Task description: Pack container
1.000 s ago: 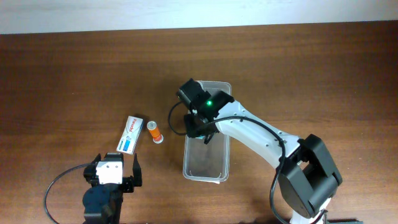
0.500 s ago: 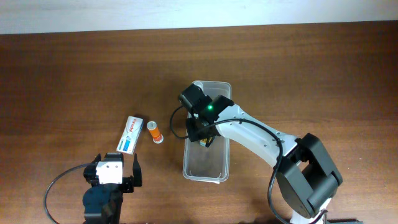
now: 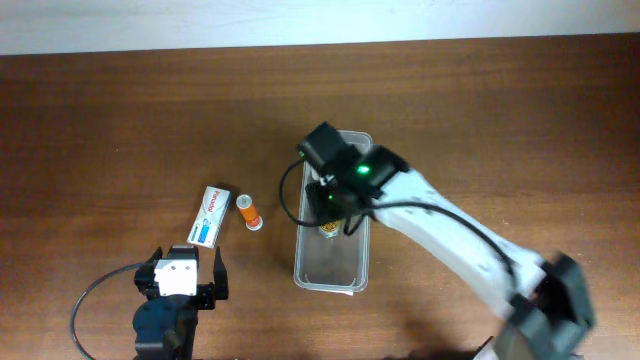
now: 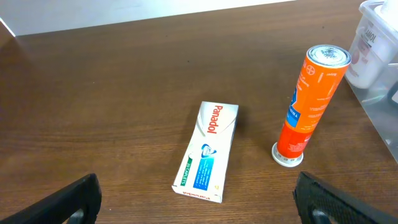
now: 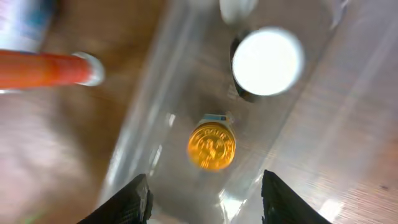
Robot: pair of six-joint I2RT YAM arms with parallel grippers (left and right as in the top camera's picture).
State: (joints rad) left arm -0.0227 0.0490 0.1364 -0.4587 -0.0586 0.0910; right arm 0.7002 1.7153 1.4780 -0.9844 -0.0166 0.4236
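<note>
Right gripper (image 5: 204, 186) half open above long clear plastic container (image 3: 332, 266).
Left gripper (image 4: 199, 200) parted too; white cardboard box (image 4: 207, 151) reads "Panadol".

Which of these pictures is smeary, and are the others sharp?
Right wrist view: blurred throughout; the round white cap glares to a blank disc, the gold-lidded jar is soft. Left wrist view: sharp, print on the white cardboard box readable. Overhead view: crisp brown wooden table, but the right arm smears.

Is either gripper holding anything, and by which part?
Nothing held: left gripper and right gripper are open; the gold-capped bottle sits free in the container.
</note>
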